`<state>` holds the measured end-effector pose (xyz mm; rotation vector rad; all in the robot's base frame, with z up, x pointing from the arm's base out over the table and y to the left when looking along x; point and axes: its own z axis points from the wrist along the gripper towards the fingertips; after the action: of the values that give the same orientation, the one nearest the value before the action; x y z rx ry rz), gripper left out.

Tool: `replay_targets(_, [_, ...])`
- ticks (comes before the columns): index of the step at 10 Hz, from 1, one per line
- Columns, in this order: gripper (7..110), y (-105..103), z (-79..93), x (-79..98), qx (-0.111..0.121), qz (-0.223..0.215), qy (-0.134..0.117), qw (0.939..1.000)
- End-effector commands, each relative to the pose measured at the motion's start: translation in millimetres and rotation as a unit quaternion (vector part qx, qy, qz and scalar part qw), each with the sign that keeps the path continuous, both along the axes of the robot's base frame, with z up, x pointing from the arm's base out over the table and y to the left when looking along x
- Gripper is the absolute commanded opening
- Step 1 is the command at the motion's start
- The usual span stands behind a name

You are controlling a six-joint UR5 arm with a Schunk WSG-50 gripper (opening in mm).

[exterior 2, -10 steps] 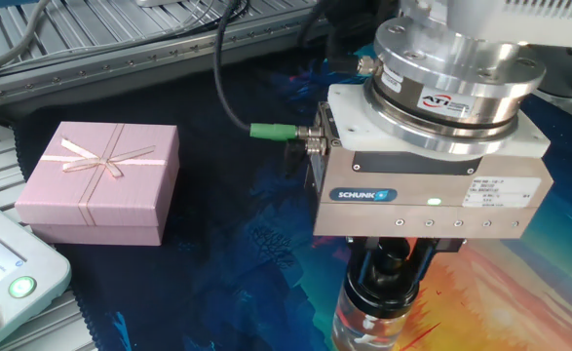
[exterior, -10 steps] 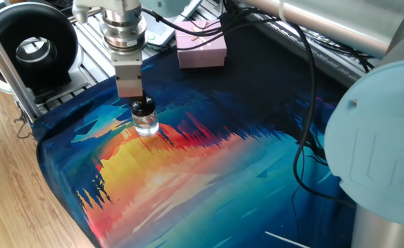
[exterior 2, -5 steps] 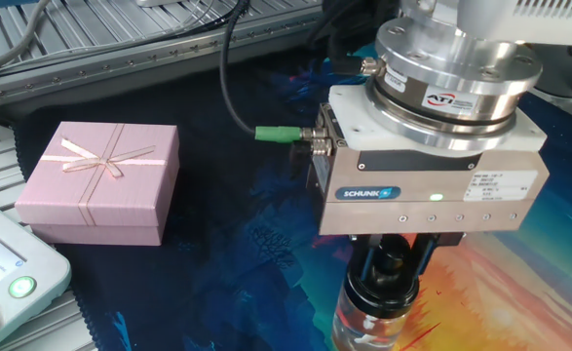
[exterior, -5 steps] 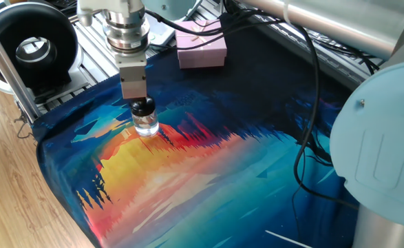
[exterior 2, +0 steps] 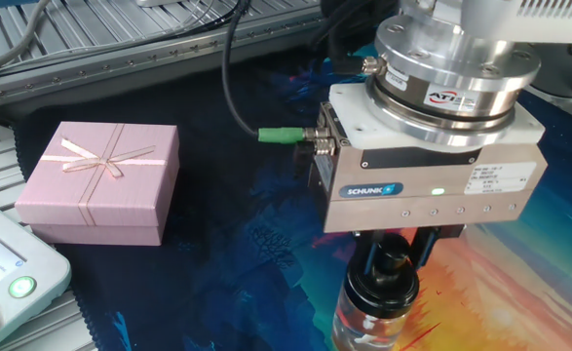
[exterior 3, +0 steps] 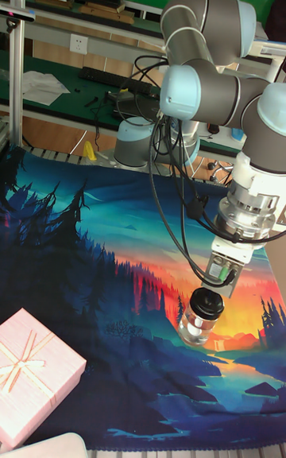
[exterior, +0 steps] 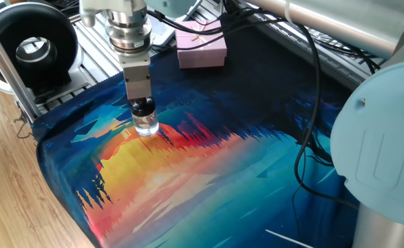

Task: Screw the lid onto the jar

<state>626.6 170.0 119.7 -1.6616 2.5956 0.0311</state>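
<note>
The small clear glass jar (exterior: pixel 146 126) (exterior 2: pixel 362 328) (exterior 3: pixel 195 331) stands upright on the colourful mat (exterior: pixel 208 172). The black lid (exterior: pixel 143 107) (exterior 2: pixel 384 284) (exterior 3: pixel 207 304) sits on its neck. My gripper (exterior: pixel 142 102) (exterior 2: pixel 395 257) (exterior 3: pixel 213 290) hangs straight down over the jar. Its fingers (exterior 2: pixel 427 248) are closed around the lid's knob-like top. In the close fixed view the fingers show below the gripper's body.
A pink gift box (exterior: pixel 202 49) (exterior 2: pixel 100 180) (exterior 3: pixel 36 370) lies on the mat behind and to the side of the jar. A black round device (exterior: pixel 29 45) stands off the mat's corner. Cables (exterior: pixel 305 103) trail over the mat. A control panel (exterior 2: pixel 13 283) is beside the box.
The gripper's body has turned a little about its vertical axis, with the green connector swinging round, while it stays on the lid. The jar has not moved.
</note>
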Motion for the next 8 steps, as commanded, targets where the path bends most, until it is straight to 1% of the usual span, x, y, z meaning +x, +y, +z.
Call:
replay_targets(1, [44, 2.3, 0.3, -3.1, 0.009, 0.015, 0.005, 0.9998])
replay_targets(3, [44, 3.9, -1.4, -2.5, 0.01, 0.024, 0.002, 0.9997])
replay_targets(5, [44, 5.3, -1.7, -0.7, 0.01, 0.024, -0.001, 0.9997])
replay_targets(7, [44, 3.9, -1.2, 1.2, 0.001, 0.026, -0.004, 0.9996])
replay_targets(8, [44, -1.8, -0.8, 2.1, -0.014, 0.028, -0.005, 0.9995])
